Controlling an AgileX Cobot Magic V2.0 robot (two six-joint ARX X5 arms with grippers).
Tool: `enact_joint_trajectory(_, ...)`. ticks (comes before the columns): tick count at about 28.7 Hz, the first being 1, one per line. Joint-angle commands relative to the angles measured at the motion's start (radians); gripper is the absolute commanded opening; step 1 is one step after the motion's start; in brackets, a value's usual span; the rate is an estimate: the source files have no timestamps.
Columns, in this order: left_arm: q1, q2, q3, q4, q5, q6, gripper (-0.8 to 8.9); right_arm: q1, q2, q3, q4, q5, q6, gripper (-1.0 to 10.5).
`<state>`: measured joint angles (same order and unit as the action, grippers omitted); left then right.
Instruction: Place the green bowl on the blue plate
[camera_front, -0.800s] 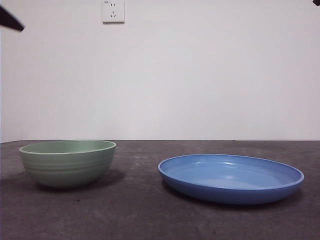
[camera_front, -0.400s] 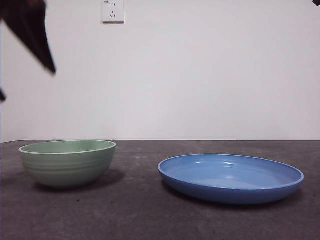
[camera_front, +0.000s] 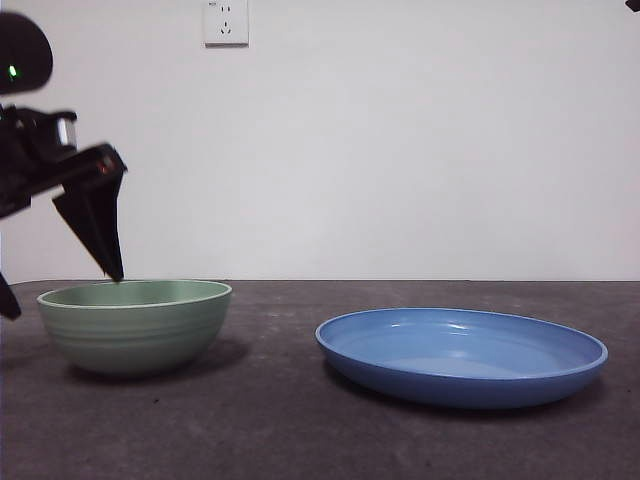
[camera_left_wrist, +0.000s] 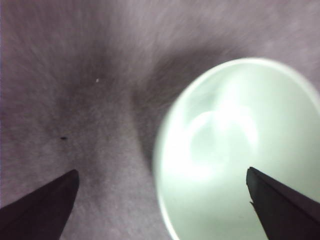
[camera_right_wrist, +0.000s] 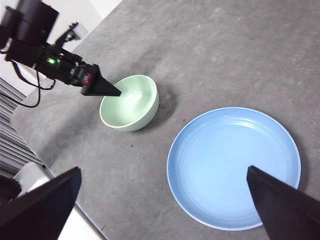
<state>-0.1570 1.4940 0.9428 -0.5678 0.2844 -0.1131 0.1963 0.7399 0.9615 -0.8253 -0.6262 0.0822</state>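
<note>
A dark grey table (camera_front: 290, 420) runs back to a plain white wall (camera_front: 400, 150). The green bowl (camera_front: 135, 325) stands well apart from the blue plate (camera_front: 462, 355). The left gripper (camera_front: 60, 290) hangs at the bowl's rim, jaws spread wide, one over the hollow, one outside. The reach looks nearly done; closing on the wall comes next. The right gripper (camera_right_wrist: 165, 200) waits open, high above.

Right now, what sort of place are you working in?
Probably an indoor test bench rather than a kitchen: a dark grey table against a bare white wall with a wall socket, holding only a green bowl and a blue plate.
</note>
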Motion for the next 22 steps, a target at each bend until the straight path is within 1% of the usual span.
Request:
enact_joint_trajectory(1,0.000,0.042,0.017,0.016,-0.003,0.019,5.81,0.005,0.003,0.020,0.010,-0.002,-0.004,6.5)
enact_joint_trajectory(5,0.000,0.075,0.017,0.020,-0.003,0.019,4.49,0.005,0.003,0.020,0.010,-0.002,-0.004,6.5)
enact_joint_trajectory(9,0.000,0.079,0.017,0.023,-0.002,0.019,1.37,0.005,0.003,0.020,0.010,-0.002,-0.004,6.5)
enact_joint_trajectory(10,0.000,0.079,0.017,0.023,-0.002,0.019,0.67,0.005,0.003,0.020,0.010,-0.002,-0.004,6.5)
enact_joint_trajectory(11,0.000,0.079,0.017,0.024,-0.002,0.019,0.23,0.005,0.003,0.020,0.010,-0.002,-0.004,6.5)
enact_joint_trajectory(12,0.000,0.079,0.017,0.028,-0.002,0.021,0.09,0.005,0.003,0.020,0.010,-0.002,-0.004,6.5)
enact_joint_trajectory(16,-0.004,0.079,0.034,0.028,-0.002,0.014,0.09,0.005,0.003,0.020,0.010,-0.002,-0.004,6.5)
enact_joint_trajectory(19,-0.030,0.079,0.108,-0.047,-0.002,-0.009,0.09,0.005,0.003,0.020,0.010,-0.003,-0.004,6.5)
enact_joint_trajectory(22,-0.093,0.084,0.227,-0.129,-0.005,-0.024,0.09,0.005,0.003,0.020,0.010,-0.002,-0.004,6.5)
